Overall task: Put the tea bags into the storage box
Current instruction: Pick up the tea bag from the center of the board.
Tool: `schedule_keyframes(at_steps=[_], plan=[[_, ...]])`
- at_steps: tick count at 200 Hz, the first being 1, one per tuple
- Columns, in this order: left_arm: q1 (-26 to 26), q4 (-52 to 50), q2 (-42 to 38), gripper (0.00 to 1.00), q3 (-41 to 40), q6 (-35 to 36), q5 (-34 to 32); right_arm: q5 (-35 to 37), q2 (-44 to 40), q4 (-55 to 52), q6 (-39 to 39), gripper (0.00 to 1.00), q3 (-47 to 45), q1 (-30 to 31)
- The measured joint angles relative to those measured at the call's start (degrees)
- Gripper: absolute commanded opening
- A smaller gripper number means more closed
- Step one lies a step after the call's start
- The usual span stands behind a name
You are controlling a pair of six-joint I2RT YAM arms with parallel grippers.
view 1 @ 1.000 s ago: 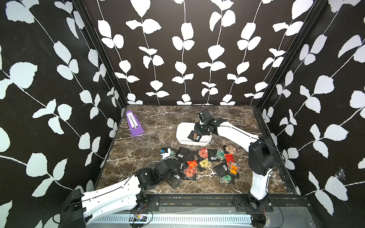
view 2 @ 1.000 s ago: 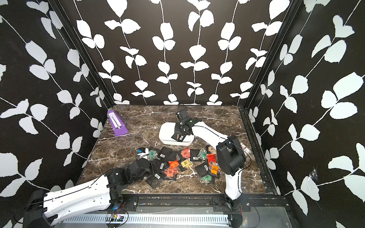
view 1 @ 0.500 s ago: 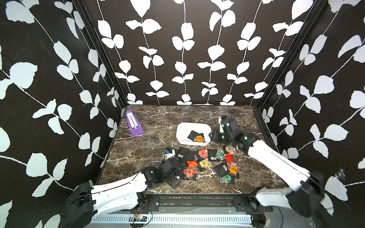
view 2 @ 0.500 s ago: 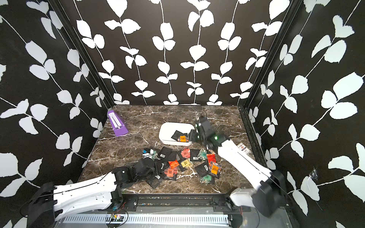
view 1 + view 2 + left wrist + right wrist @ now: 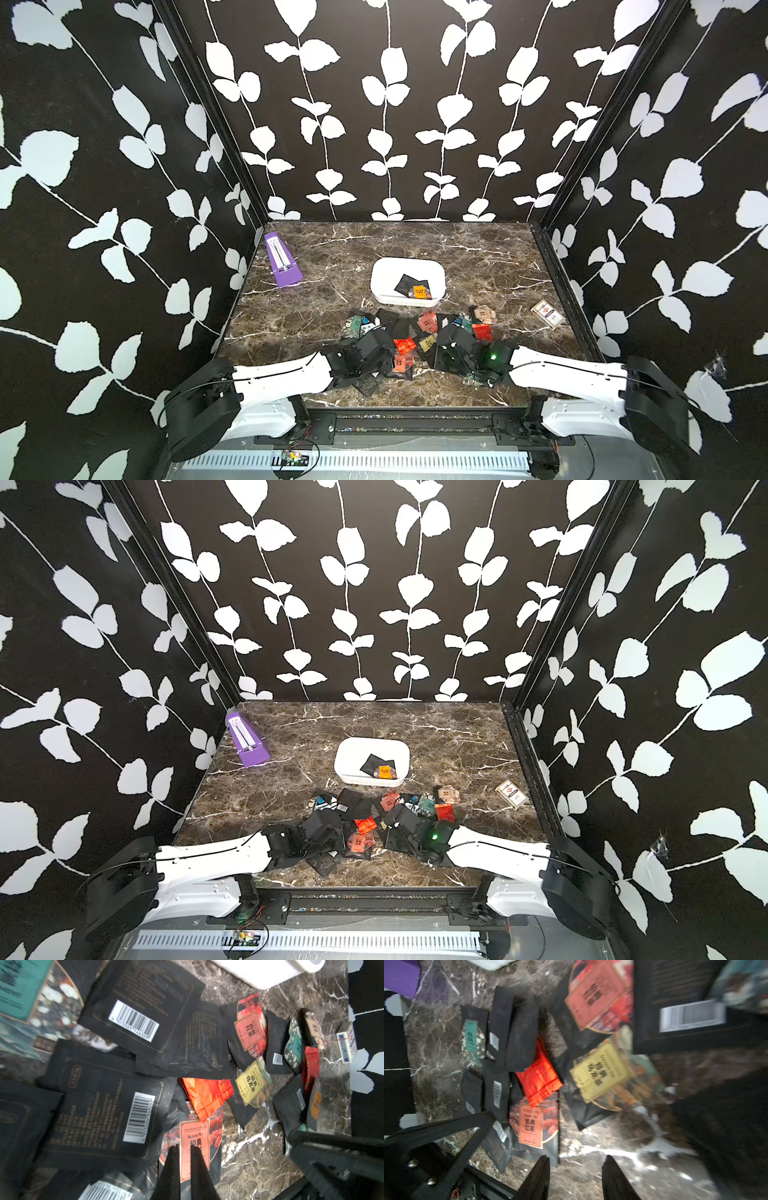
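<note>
front of the cell: black rail (image 5: 415,419), with a white slotted duct (image 5: 374,459) nearer the camera. behind that is the desk (image 5: 415,241), dark brown marble with white veins. both arms come in low from the near corners, and their wrists converge on the tea bags (image 5: 415,336).

left gripper (image 5: 185,1150): jaws together bar a sliver, tips on the salmon BLACK TEA sachet (image 5: 198,1132) at the near edge of the pile. can't tell if any foil is pinched between them.

right gripper (image 5: 577,1159): jaws apart with nothing between them, over bare marble just beside that same sachet. the right wrist view is blurred.

pile: sachets overlap in a loose band across the near-middle of the desk. most are black with barcode labels, plus a red sachet (image 5: 205,1095), a yellow sachet (image 5: 249,1082), and some green and tan. all of these lie on the desk, outside the box.

white-and-red pack (image 5: 547,312): near the desk's right edge, well apart from the pile.

storage box (image 5: 386,272): just behind the pile, mid-desk, not touching it. a black sachet (image 5: 407,282) and an orange-labelled sachet (image 5: 420,292) lie inside, towards its near right corner.

purple metronome (image 5: 280,262): far left, near the left wall.

room: three walls (image 5: 374,104), black with a white leaf-and-vine print and black corner posts.
</note>
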Motion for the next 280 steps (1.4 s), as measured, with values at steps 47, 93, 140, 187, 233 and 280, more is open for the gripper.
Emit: schedule_keyframes(at_steps=[47, 93, 140, 187, 233, 280], plan=[[0.0, 1.2, 2.4, 0.06, 0.0, -1.8, 0.9, 0.0, 4.4, 6.8, 3.1, 0.42, 0.0, 2.1], [0.0, 1.9, 5.2, 0.06, 0.0, -2.9, 1.8, -0.1, 7.0, 9.5, 4.8, 0.41, 0.0, 2.7], [0.0, 2.3, 6.8, 0.06, 0.0, -3.7, 2.2, -0.7, 10.1, 11.7, 6.3, 0.4, 0.0, 3.4], [0.0, 2.6, 6.9, 0.06, -0.1, -4.3, 2.4, -1.2, 12.6, 12.8, 7.1, 0.39, 0.0, 4.2], [0.0, 3.4, 6.9, 0.06, -0.8, -4.7, 2.6, -1.2, 13.2, 13.2, 8.1, 0.38, 0.0, 4.4], [-0.2, 4.5, 7.7, 0.03, -0.8, -4.9, 3.0, -1.1, 13.9, 14.5, 8.2, 0.37, 0.0, 4.5]])
